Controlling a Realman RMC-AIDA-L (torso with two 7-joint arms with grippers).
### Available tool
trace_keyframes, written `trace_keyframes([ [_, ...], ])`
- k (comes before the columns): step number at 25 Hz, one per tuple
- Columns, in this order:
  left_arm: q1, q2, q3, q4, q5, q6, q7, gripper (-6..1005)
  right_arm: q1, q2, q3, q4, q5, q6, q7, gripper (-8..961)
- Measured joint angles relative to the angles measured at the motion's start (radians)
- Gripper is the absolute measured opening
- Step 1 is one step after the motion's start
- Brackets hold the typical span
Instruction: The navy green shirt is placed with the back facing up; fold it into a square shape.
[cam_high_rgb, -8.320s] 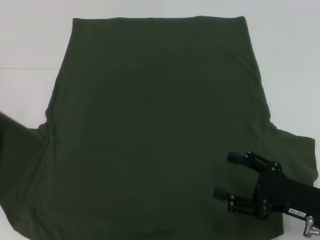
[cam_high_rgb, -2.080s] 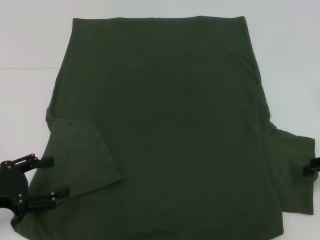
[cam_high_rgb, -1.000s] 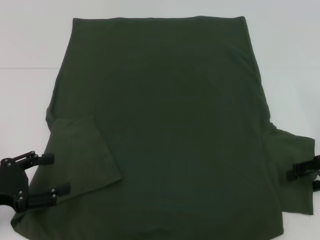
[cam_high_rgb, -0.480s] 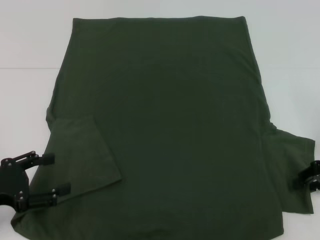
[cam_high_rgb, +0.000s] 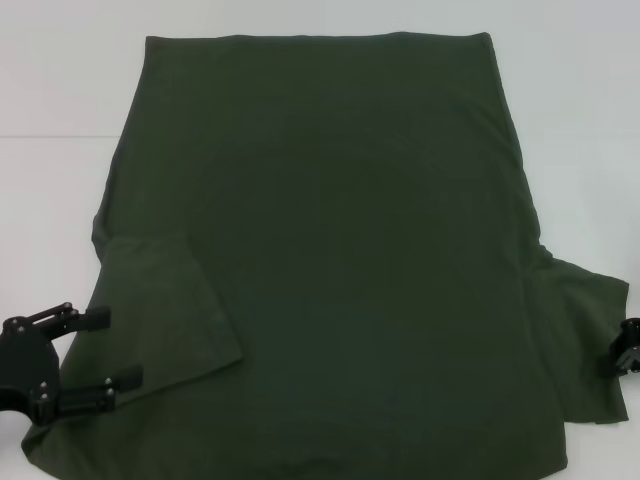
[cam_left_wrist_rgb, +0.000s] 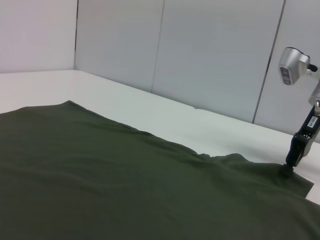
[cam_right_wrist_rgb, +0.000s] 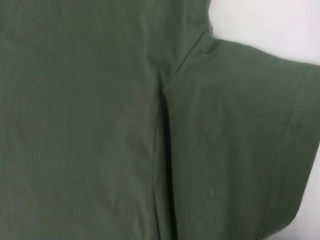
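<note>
Head view: navy green shirt (cam_high_rgb: 320, 250) lies flat, back up, covering most of the white table (cam_high_rgb: 60, 90). Left sleeve is folded inward onto the body. Left gripper (cam_high_rgb: 108, 348) sits at the near left edge, fingers spread wide, both tips over the folded sleeve, nothing clamped. Right gripper (cam_high_rgb: 622, 352) is at the outer hem of the spread right sleeve; whether its fingers are apart or closed, cannot tell.

Left wrist view: shirt (cam_left_wrist_rgb: 125, 185) stretches away from this pincer; the right gripper (cam_left_wrist_rgb: 289, 169) stands far across, tip down at the sleeve edge.

Right wrist view: right sleeve, underarm seam and stitched hem of the shirt (cam_right_wrist_rgb: 100, 125) directly below; own fingers unseen.
</note>
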Motion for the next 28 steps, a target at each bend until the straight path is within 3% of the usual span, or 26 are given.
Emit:
trace_keyframes([
  [11, 0.000, 0.000, -0.004, 0.000, -0.003, -0.003, -0.001, 903, -0.008, -0.009, 0.017, -0.030, 0.009, -0.005, -0.018, 15],
  [20, -0.004, 0.000, -0.027, -0.001, -0.005, 0.004, -0.013, 903, -0.035, -0.047, 0.145, -0.161, 0.033, -0.087, -0.039, 14],
  [28, -0.008, 0.005, -0.028, -0.007, -0.005, -0.001, -0.014, 904, -0.012, -0.064, 0.139, -0.179, 0.068, -0.101, -0.044, 14],
])
